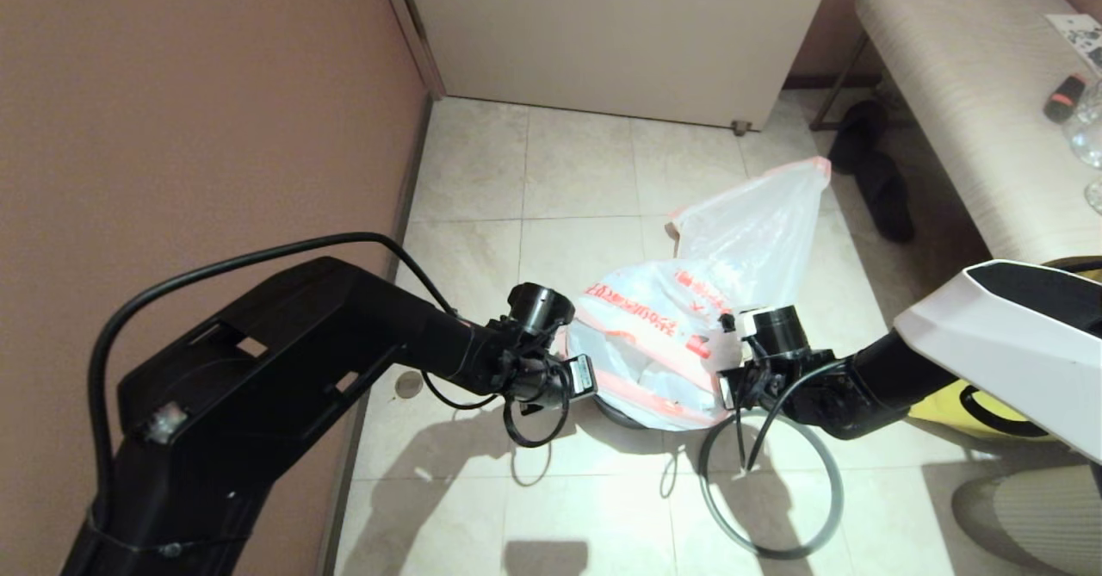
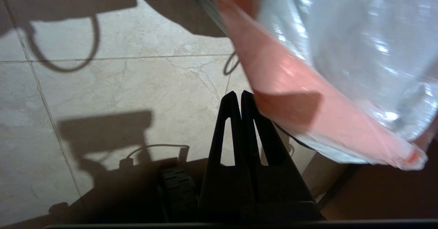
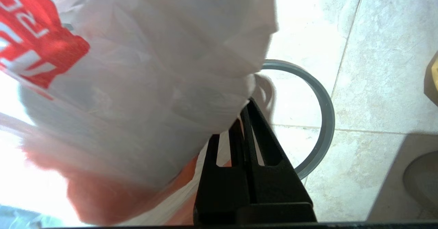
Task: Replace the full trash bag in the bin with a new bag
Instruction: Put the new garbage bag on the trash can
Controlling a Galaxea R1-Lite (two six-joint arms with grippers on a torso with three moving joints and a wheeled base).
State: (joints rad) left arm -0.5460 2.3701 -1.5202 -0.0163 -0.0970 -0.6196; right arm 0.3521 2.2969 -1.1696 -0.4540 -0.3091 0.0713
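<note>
On the left, the left gripper point(image 1: 575, 378) sits at about nine o'clock of the bin point(image 1: 622, 414), low by the bag's pink edge. Its wrist view shows the two fingers pressed flat together with only floor tile beyond the tips, so it pinches nothing; the pink rim of the new bag point(image 2: 291, 85) hangs just beside it, and whether it brushes the fingers I cannot tell.

In the middle, the new bag point(image 1: 689, 335) with its red lettering is draped over the bin, puffed up, one corner standing toward one o'clock. Only a sliver of the black bin shows under it at six o'clock.

At about three o'clock of the bin is the right gripper point(image 1: 730, 385). Its fingers are also closed tight, their tips against the white plastic; whether a fold is caught between them is hidden by the bag. The grey hoop point(image 1: 769, 483) lies flat on the tiles at five o'clock, apart from the bin. A yellow bag point(image 1: 973, 412) peeks out under the right arm. The full bag is not in view.

The step in hand looks like seating the liner: the bag is over the bin but loose. Next, I judge, the edge needs folding down around the bin's lip, then the hoop lifted and pressed over it.
</note>
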